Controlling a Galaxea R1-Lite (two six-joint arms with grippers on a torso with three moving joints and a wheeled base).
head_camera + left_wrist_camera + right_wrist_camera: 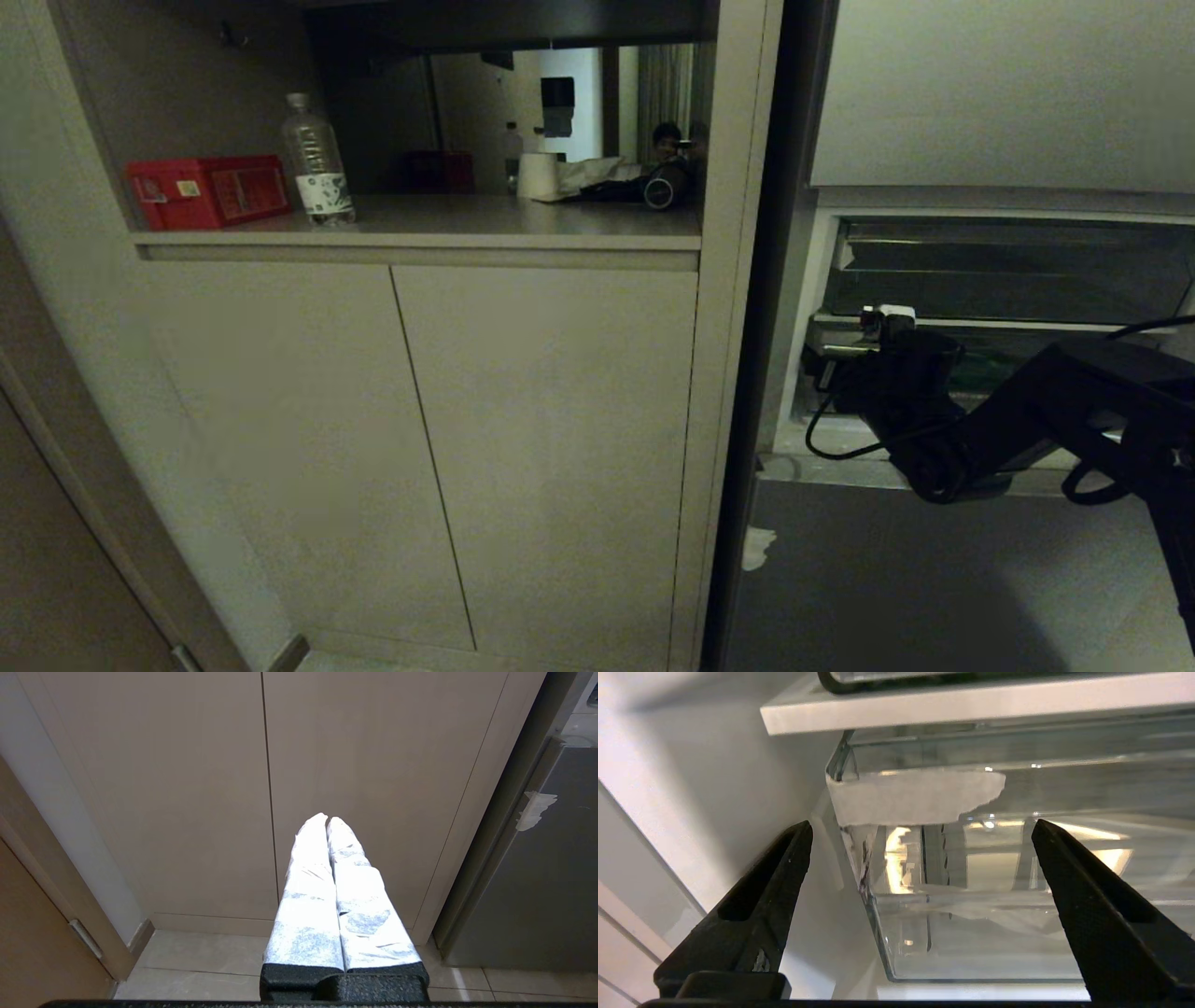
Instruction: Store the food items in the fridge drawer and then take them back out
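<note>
In the head view, the right claw (840, 359) reaches into the fridge at the fridge drawer (990, 373). The left wrist view shows the left claw (327, 820) closed, empty, parked before cupboard doors (187, 788). The right wrist view shows the right claw spread wide, empty, near the drawer's taped corner (915, 795); no food is visible, so storing seems barely begun.

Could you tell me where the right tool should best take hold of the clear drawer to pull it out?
Probably the drawer's taped front rim, from straight in front. The rim is a thin edge near the corner, and the open right tool already faces it.
</note>
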